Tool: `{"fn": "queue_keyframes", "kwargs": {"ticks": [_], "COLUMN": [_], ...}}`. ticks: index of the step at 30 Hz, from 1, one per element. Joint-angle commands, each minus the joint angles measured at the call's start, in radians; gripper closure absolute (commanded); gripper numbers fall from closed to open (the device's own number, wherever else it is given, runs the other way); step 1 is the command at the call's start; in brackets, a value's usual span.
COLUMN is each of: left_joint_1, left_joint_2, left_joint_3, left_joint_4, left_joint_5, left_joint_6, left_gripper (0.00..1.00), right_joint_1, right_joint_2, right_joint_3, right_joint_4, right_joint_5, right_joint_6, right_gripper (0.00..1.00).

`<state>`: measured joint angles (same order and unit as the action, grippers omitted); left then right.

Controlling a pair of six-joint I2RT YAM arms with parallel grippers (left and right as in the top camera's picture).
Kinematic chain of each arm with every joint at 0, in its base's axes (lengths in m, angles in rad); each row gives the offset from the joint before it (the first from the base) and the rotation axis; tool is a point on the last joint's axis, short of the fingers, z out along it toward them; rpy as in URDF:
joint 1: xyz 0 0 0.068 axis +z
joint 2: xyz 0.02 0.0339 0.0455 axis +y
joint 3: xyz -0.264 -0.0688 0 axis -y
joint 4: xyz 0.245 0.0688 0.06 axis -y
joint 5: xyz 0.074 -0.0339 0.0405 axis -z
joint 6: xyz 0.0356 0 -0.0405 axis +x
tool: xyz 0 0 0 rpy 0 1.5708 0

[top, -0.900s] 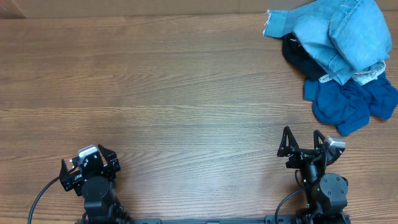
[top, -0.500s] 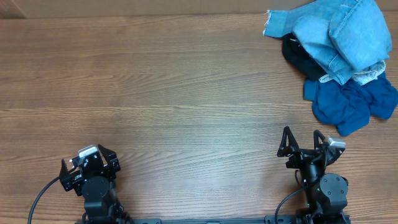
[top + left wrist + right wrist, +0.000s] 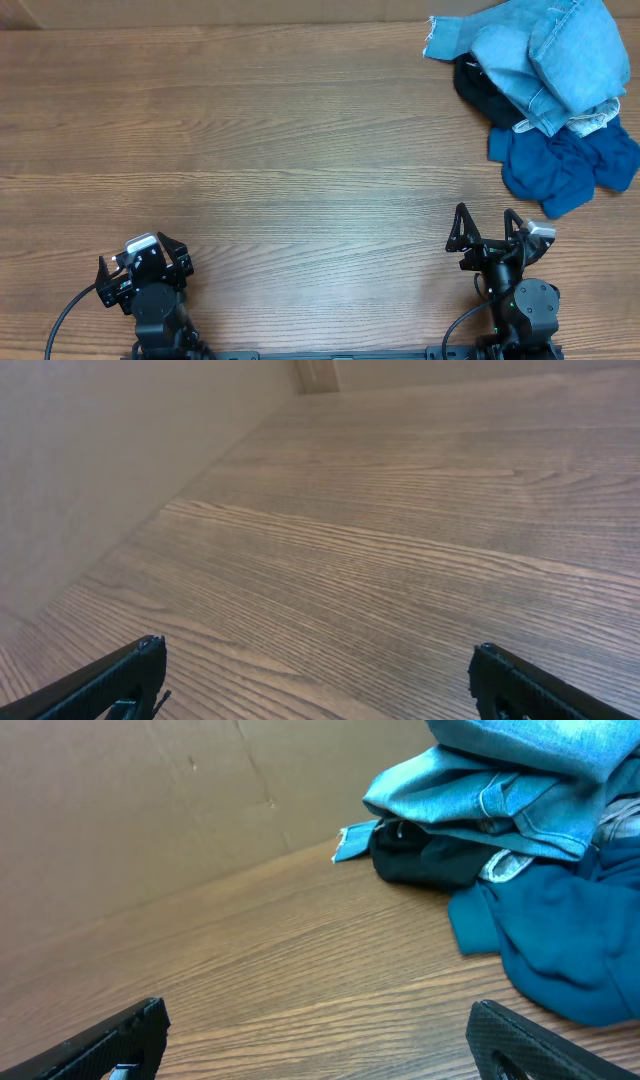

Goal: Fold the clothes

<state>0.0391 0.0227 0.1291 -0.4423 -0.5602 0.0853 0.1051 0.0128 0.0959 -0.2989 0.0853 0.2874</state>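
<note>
The clothes lie heaped at the table's back right corner: crumpled light blue jeans (image 3: 545, 55) on top, a black piece (image 3: 482, 95) under their left side, and a dark blue piece (image 3: 565, 165) in front. In the right wrist view the jeans (image 3: 500, 780), black piece (image 3: 430, 860) and dark blue piece (image 3: 560, 940) lie ahead to the right. My right gripper (image 3: 487, 230) stands open near the front edge, just short of the heap, nothing between its fingers (image 3: 520, 1045). My left gripper (image 3: 140, 262) stands open at the front left over bare wood, far from the clothes.
The wooden table (image 3: 280, 150) spreads between the two arms and the heap. A plain beige wall (image 3: 90, 470) runs along the left side in the left wrist view, and a brown cardboard wall (image 3: 150, 810) backs the table in the right wrist view.
</note>
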Motion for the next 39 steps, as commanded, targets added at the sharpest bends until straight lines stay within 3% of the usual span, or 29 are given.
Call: {"fn": "queue_keyframes", "kwargs": {"ticks": [1, 18, 19, 24, 30, 32, 35, 39], "left_joint_1": [0.000, 0.000, 0.000, 0.000, 0.000, 0.000, 0.000, 0.000], "left_joint_2": [0.001, 0.001, 0.001, 0.001, 0.001, 0.001, 0.001, 0.001], "left_joint_3": [-0.001, -0.001, -0.001, -0.001, -0.001, -0.001, -0.001, -0.001], "left_joint_4": [-0.005, -0.005, -0.005, -0.005, -0.005, -0.005, -0.005, -0.005], "left_joint_5": [0.011, 0.011, 0.011, 0.011, 0.011, 0.011, 0.011, 0.011], "left_joint_6": [-0.006, -0.007, -0.006, -0.006, -0.006, -0.006, -0.006, -0.007], "left_gripper": [0.00, 0.00, 0.00, 0.00, 0.00, 0.00, 0.00, 0.00], "right_joint_1": [-0.002, -0.002, -0.002, -0.002, -0.002, -0.002, -0.002, -0.002], "right_joint_2": [-0.010, -0.010, -0.010, -0.010, -0.010, -0.010, -0.001, 0.082], "right_joint_3": [-0.006, -0.006, -0.006, -0.006, -0.006, -0.006, -0.002, 0.056], "right_joint_4": [0.010, 0.011, 0.013, 0.006, 0.026, 0.038, 0.074, 0.115], "right_joint_5": [0.008, 0.002, 0.002, -0.075, -0.154, -0.169, -0.222, -0.213], "right_joint_6": [-0.004, 0.010, 0.052, 0.526, 0.635, 0.615, 0.441, 0.380], "right_gripper": [0.00, 0.00, 0.00, 0.00, 0.00, 0.00, 0.00, 0.00]}}
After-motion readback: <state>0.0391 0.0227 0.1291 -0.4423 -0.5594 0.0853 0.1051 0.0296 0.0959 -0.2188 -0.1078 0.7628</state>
